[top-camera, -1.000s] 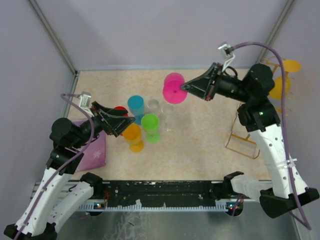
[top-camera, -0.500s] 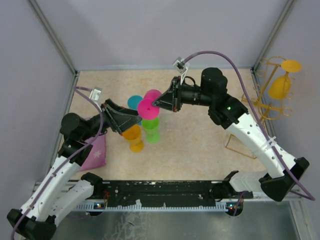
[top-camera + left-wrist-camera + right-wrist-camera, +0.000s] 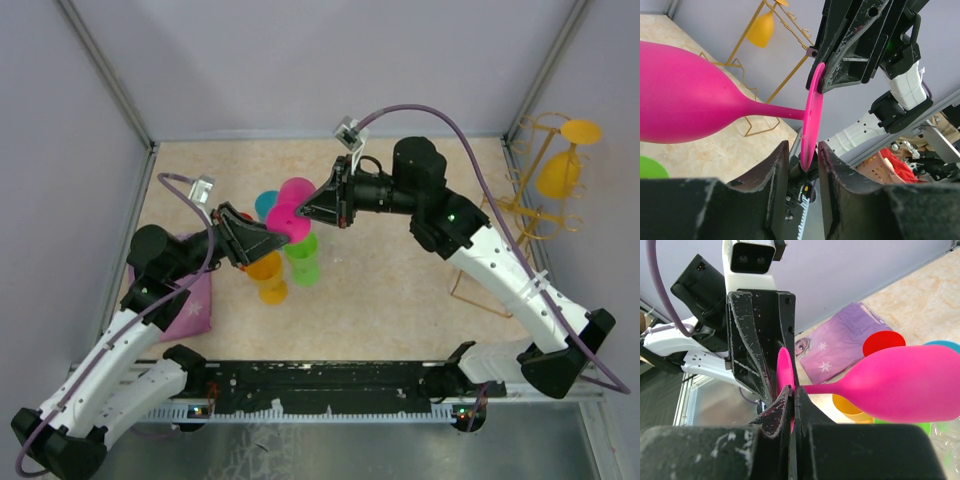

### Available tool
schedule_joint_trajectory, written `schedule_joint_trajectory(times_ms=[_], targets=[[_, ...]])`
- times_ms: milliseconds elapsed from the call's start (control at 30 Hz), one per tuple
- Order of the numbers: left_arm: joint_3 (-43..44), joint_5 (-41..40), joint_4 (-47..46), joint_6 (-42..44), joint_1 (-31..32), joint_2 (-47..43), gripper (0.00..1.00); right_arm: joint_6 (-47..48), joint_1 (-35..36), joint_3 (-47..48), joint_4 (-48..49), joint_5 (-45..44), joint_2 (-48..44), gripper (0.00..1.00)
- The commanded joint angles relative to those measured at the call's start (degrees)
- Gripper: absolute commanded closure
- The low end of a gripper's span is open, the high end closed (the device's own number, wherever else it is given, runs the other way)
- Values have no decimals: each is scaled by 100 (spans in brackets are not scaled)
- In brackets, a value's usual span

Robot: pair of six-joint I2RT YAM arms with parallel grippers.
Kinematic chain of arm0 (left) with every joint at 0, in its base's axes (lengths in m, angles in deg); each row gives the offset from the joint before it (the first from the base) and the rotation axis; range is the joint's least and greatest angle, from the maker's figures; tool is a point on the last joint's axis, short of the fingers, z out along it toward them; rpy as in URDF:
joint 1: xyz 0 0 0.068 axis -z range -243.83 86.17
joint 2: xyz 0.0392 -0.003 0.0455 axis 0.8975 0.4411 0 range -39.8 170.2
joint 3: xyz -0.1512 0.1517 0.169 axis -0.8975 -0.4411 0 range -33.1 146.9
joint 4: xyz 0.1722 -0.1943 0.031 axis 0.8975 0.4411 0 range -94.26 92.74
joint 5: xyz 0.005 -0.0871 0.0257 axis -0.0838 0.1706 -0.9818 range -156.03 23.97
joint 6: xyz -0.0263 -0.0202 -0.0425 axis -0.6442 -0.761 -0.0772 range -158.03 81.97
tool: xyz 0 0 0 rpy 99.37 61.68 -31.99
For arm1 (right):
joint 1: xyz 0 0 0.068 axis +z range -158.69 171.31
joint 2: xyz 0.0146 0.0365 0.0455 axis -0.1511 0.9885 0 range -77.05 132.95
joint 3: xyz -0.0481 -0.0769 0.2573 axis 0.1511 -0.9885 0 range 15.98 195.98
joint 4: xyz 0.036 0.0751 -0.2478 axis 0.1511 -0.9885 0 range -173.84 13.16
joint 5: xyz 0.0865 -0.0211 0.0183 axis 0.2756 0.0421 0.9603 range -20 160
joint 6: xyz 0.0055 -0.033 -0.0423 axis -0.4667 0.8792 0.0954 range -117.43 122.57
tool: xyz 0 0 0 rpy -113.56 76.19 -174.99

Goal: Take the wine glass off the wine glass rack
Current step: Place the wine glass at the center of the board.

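Note:
A pink wine glass (image 3: 292, 208) hangs sideways in the air above the middle of the table. My right gripper (image 3: 306, 207) is shut on the edge of its round foot (image 3: 784, 371), with the bowl (image 3: 910, 385) pointing away. My left gripper (image 3: 803, 147) faces it from the other side, and its jaws straddle the lower rim of the same foot (image 3: 812, 115). A narrow gap shows on each side of the foot, so this gripper is open. The gold wire wine glass rack (image 3: 527, 205) stands at the far right. An orange wine glass (image 3: 560, 170) hangs on it.
Blue (image 3: 267, 203), green (image 3: 302, 256) and orange (image 3: 267, 272) plastic glasses stand below the held glass. A red one (image 3: 883, 344) stands beside them. A purple cloth (image 3: 190, 300) lies at the left. Walls close in on the left, back and right.
My right arm carried the pink glass leftwards from the back of the table to above the coloured glasses. My left gripper moved across to meet it, and its jaws narrowed around the foot.

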Motion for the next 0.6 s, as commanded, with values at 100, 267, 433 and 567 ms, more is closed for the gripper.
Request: schedule_joint_trajectory(times_ms=[100,267,433,567], targets=[[30,-20,-175,124,30,-38,80,162,69,260,328,144,-90,100],[-103,67,-415,139,34,-93,100,251,74,224,286,259,-153,100],[-324,70,-481,759,30,-419,100,564,79,168,59,-452,-404,58],[-642,-108,-420,1616,30,-958,100,759,74,75,-60,-1503,-727,28]])
